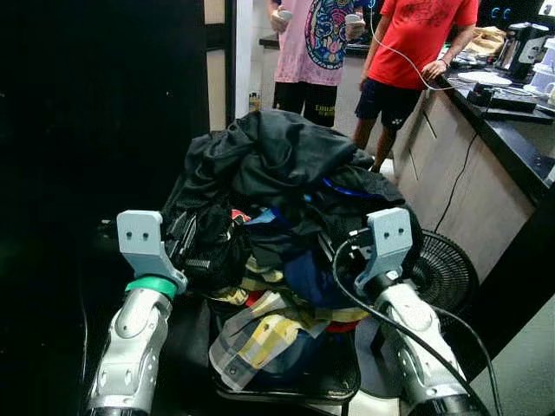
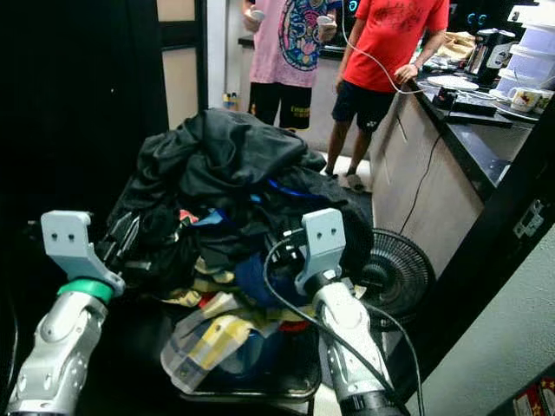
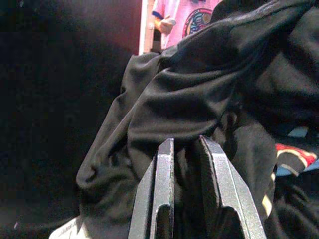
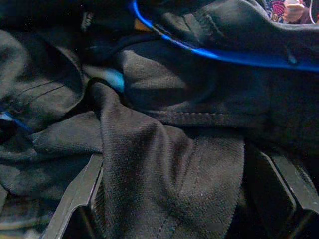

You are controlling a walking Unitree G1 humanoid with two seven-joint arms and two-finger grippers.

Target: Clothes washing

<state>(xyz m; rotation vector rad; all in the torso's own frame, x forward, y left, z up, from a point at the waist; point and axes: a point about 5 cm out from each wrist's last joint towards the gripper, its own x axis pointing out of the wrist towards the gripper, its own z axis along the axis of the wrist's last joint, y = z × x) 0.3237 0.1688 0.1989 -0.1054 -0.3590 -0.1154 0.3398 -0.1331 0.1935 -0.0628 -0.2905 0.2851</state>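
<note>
A: What does the laundry look like?

B: A tall heap of clothes (image 1: 277, 217) piled on a dark chair (image 1: 334, 381) right in front of the robot. Black garments sit on top; lower down there is a yellow and grey plaid shirt (image 1: 260, 334), something dark blue and a bit of red.

A: And the left end effector?

B: The left end effector (image 3: 185, 149) is pressed into the left side of the heap. Its two black fingers (image 3: 162, 194) stand only a little apart, with a fold of the black fabric caught between them.

A: The right one?

B: The right end effector (image 4: 174, 199) is against the right side of the heap, fingers spread wide, one on each side of a thick fold of dark knit cloth that bulges between them. A garment with a bright blue edge (image 4: 219, 55) lies just beyond.

A: Anything else around?

B: A black fan (image 1: 442, 273) on the floor to the right, a dark table (image 1: 512, 130) with a kettle (image 1: 523, 48), and two people standing behind, one in a pink shirt (image 1: 312, 43), one in a red shirt (image 1: 416, 39)
</note>
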